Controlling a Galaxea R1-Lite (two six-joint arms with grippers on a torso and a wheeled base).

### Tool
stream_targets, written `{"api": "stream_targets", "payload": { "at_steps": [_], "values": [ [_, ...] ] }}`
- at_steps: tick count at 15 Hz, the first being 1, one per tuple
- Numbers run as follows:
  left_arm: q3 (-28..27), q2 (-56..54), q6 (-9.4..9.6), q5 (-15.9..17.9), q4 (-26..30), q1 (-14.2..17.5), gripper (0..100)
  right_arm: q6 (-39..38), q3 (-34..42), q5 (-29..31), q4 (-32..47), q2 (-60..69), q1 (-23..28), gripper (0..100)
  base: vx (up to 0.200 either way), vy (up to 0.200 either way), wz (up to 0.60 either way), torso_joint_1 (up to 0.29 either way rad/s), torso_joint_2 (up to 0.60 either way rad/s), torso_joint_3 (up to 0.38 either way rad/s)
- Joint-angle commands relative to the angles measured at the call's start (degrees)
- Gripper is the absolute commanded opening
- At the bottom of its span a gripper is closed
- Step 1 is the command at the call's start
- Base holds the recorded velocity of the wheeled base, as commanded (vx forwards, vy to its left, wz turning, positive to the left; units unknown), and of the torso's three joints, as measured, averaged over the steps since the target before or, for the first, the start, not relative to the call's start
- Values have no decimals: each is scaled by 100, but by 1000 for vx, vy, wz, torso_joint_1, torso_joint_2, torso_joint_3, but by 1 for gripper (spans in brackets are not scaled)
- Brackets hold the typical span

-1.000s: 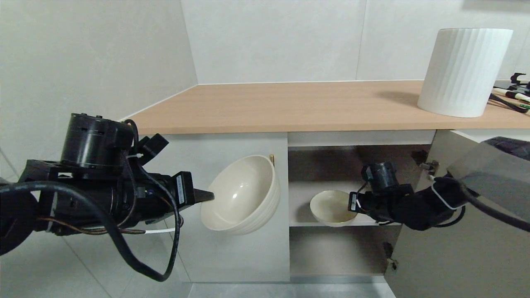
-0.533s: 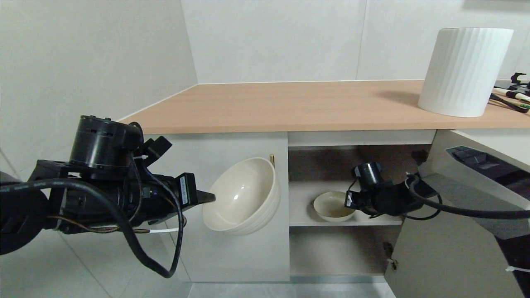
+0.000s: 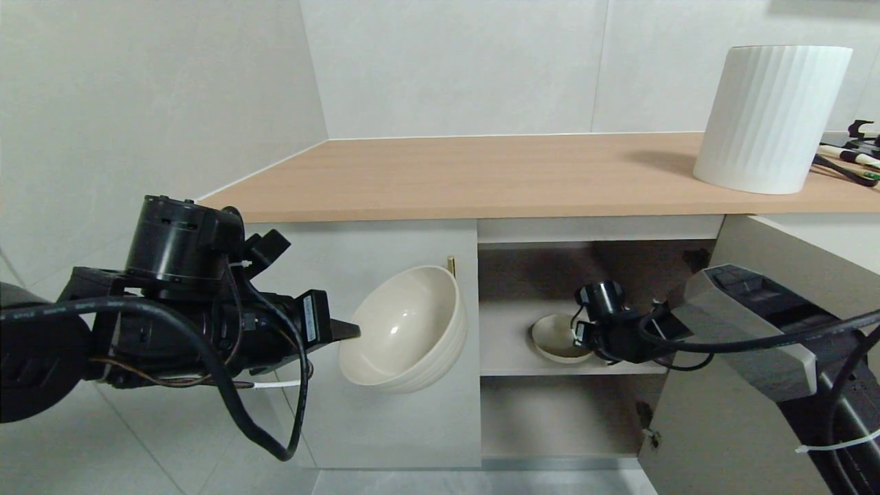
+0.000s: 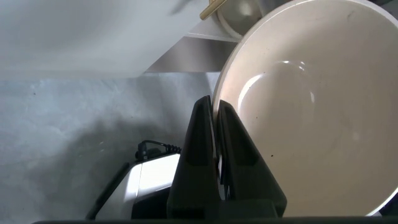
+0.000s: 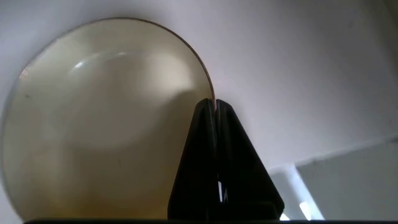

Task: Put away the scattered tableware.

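My left gripper [image 3: 347, 331] is shut on the rim of a large cream bowl [image 3: 405, 331], held tilted in the air before the closed left cabinet door [image 3: 385, 419]. The left wrist view has the bowl [image 4: 311, 106] pinched at its edge between the gripper [image 4: 216, 124] fingers. My right gripper [image 3: 584, 335] reaches into the open cabinet and is shut on the rim of a small cream bowl [image 3: 555, 338], which sits over the middle shelf [image 3: 502, 344]. In the right wrist view, the gripper [image 5: 216, 112] grips that bowl [image 5: 99, 118] at its edge.
A tall white ribbed container [image 3: 773, 117] stands on the wooden counter [image 3: 481, 172] at the right, with tools [image 3: 856, 158] beside it. The right cabinet door [image 3: 729, 426] hangs open. A gold knob [image 3: 452, 263] sits on the left door, close to the big bowl.
My right arm has pushed the small bowl deeper into the cabinet, over the shelf. The left arm with the big bowl has drifted slightly right and down.
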State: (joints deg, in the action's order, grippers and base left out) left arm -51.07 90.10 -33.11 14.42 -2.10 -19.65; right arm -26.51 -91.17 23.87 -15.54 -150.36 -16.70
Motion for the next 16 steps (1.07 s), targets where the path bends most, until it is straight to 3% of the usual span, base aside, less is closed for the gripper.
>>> {"api": "stream_targets", "payload": {
  "at_steps": [1, 9, 10, 14, 16],
  "values": [
    [0, -10, -3, -1, -1, -4, 0, -12, -208, 30, -1, -204, 9, 0, 0, 0, 0, 0, 0, 0],
    [-9, 87, 6, -1, -10, -30, 0, -143, -428, 83, 16, -231, 44, 0, 0, 0, 0, 0, 0, 0],
    [-9, 113, 6, -1, -10, -65, 0, -152, -428, 92, 7, -222, 44, 100, 0, 0, 0, 0, 0, 0],
    [-140, 465, 6, -124, -10, -215, 0, -442, -67, 92, 104, 341, 9, 100, 0, 0, 0, 0, 0, 0],
    [-299, 842, 24, -642, 8, -434, 0, -451, 961, -207, 113, 1351, -176, 100, 0, 0, 0, 0, 0, 0]
  ]
}}
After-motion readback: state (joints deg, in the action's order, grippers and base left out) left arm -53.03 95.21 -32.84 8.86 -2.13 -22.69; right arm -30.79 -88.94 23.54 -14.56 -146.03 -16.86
